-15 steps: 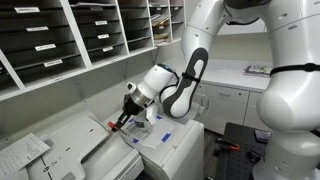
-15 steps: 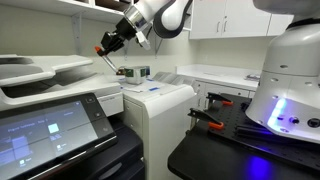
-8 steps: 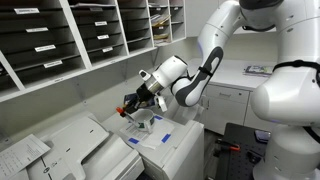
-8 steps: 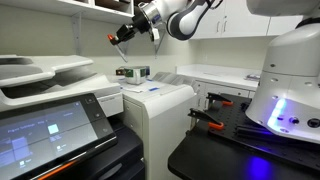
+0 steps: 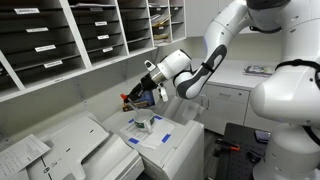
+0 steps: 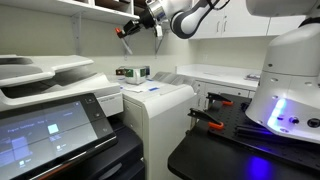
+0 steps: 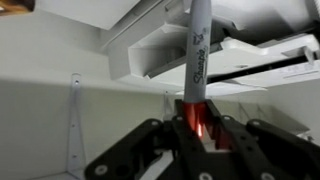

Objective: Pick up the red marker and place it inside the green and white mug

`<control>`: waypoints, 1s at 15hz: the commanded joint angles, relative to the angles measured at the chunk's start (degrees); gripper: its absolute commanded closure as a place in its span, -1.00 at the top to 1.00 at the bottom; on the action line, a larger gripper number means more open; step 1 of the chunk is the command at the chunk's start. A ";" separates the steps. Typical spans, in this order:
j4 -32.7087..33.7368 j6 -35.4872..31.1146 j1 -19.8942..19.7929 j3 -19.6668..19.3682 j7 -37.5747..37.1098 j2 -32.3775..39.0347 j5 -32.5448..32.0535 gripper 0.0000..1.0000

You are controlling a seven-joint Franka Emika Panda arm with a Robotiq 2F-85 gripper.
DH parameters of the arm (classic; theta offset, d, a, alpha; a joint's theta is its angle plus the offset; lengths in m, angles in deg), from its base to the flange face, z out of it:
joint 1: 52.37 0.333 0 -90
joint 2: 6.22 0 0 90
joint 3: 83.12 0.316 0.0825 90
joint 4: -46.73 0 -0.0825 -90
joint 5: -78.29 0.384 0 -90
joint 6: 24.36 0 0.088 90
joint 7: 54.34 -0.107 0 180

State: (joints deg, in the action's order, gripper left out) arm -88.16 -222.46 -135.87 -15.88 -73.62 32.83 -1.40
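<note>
My gripper [image 5: 137, 94] is shut on the red marker [image 5: 127, 98] and holds it in the air above the printer top. In an exterior view the gripper [image 6: 132, 27] is high up, with the marker's red tip [image 6: 120, 32] sticking out to the left. In the wrist view the jaws [image 7: 197, 128] clamp the marker's red end, and its grey lettered body [image 7: 197, 45] points away. The small green and white mug [image 5: 145, 122] stands on the printer top below the gripper; it also shows in an exterior view [image 6: 130, 72].
Grey printers [image 5: 70, 150] [image 6: 60, 95] stand side by side. Strips of blue tape [image 5: 165, 135] lie on the white printer top [image 6: 160, 90]. Shelves of paper trays [image 5: 70, 35] hang on the wall behind. The robot's base [image 6: 285, 90] is close by.
The gripper has risen and moved away from the printer top with the red marker in it. The arm's wrist has swung upward.
</note>
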 commanded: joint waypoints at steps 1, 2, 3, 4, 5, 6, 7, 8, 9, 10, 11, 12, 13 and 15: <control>2.68 0.35 -0.80 -0.39 2.18 -0.58 -2.35 -0.88; 3.57 0.40 -0.66 -0.86 3.12 -0.22 -2.33 -0.88; 4.31 0.58 -0.34 -1.36 3.67 0.25 -2.27 -0.88; 4.95 0.94 0.28 -2.20 3.95 1.15 -2.34 -0.88; 5.42 1.23 0.92 -3.12 4.60 1.67 -2.23 -0.88; 5.50 1.76 1.70 -3.97 4.88 2.58 -2.51 -0.88; 5.60 2.00 2.61 -5.00 5.29 3.15 -2.49 -0.88; 5.71 2.19 3.52 -6.00 5.84 3.90 -2.32 -0.88; 6.04 2.19 4.43 -7.06 6.27 4.57 -1.88 -0.88; 6.46 2.05 5.31 -8.08 6.61 4.89 -1.38 -0.88; 7.12 1.89 6.20 -9.06 7.25 5.36 -1.08 -0.88; 7.63 2.21 6.83 -9.78 7.21 5.75 -0.94 -0.88; 8.15 2.38 7.36 -10.51 7.13 5.61 -0.59 -0.88; 8.91 3.17 8.31 -11.91 6.82 6.20 -0.89 -0.88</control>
State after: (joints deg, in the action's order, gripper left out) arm -80.74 -220.90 -129.16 -26.52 -67.73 38.46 -2.38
